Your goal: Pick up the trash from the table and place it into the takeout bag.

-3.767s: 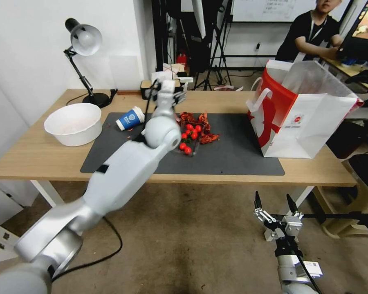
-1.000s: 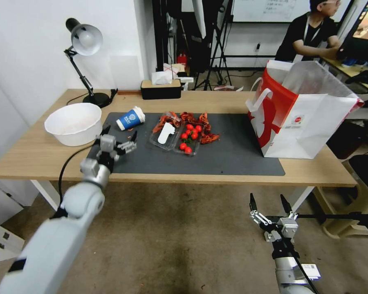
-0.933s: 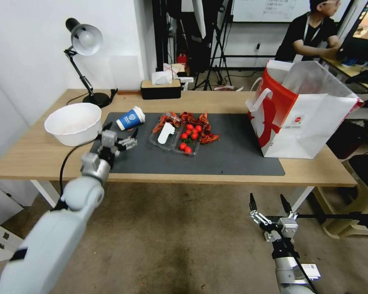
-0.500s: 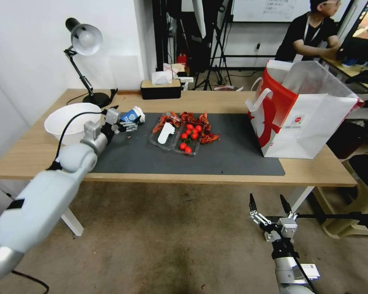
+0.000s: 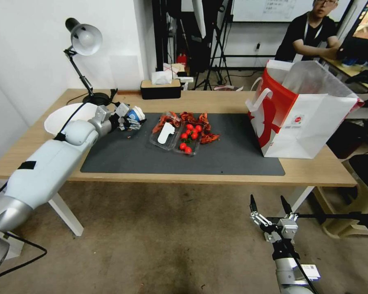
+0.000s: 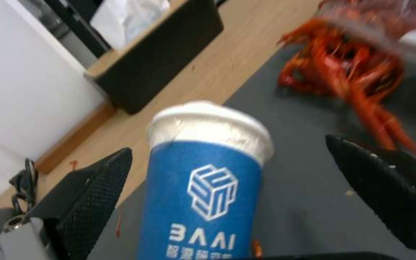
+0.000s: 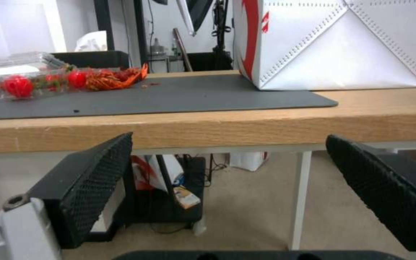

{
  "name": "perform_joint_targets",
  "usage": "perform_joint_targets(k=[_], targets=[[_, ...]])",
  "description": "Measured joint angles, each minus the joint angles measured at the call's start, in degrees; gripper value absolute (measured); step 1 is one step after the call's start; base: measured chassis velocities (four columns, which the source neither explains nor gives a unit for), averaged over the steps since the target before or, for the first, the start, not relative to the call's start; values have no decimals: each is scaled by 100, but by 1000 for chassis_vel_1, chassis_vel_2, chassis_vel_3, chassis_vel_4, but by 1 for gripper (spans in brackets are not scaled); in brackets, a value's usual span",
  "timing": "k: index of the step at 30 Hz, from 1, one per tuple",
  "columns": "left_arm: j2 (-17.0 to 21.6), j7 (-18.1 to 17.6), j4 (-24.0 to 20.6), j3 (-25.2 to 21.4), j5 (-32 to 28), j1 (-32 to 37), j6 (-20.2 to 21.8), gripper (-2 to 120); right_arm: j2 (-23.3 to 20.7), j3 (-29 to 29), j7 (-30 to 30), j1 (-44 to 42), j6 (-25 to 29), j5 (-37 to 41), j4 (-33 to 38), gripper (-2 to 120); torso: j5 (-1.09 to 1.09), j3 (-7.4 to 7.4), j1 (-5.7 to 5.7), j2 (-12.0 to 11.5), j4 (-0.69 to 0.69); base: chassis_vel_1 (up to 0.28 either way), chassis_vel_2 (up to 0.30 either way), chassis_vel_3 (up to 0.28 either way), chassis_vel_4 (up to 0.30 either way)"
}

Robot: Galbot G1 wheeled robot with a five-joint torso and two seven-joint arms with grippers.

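The right gripper (image 7: 227,195) is in front of the desk (image 7: 208,131) — its two black ridged fingers (image 7: 92,180) spread wide apart, nothing between them. Above the desk's near edge lies the dark grey mat (image 7: 160,95). The takeout bag (image 7: 338,43) stands upright at one end of the mat, and the clear tray (image 7: 22,77) of cherry tomatoes and red shells sits near the middle.
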Motion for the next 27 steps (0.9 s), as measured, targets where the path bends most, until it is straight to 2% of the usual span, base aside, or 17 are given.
perform_joint_targets(k=[9, 12, 20, 27], targets=[[-237, 168, 552, 235, 109, -431, 213, 100, 6, -7, 1, 1, 8, 2, -9, 100, 0, -1, 0, 0, 0, 0, 0, 0, 0], [-360, 346, 787, 338, 130, -598, 315, 100, 3, -3, 1, -2, 13, 5, -10, 100, 1, -1, 0, 0, -1, 0, 0, 0, 0], [-452, 388, 868, 562, 192, -730, 467, 100, 12, 9, 6, -16, 27, 8, -19, 100, 0, 0, 0, 0, -1, 0, 0, 0, 0], [-508, 401, 817, 575, 219, -765, 631, 100, 29, 8, 7, -17, 49, 9, -39, 100, 1, -1, -1, 0, -1, 0, 0, 0, 0]])
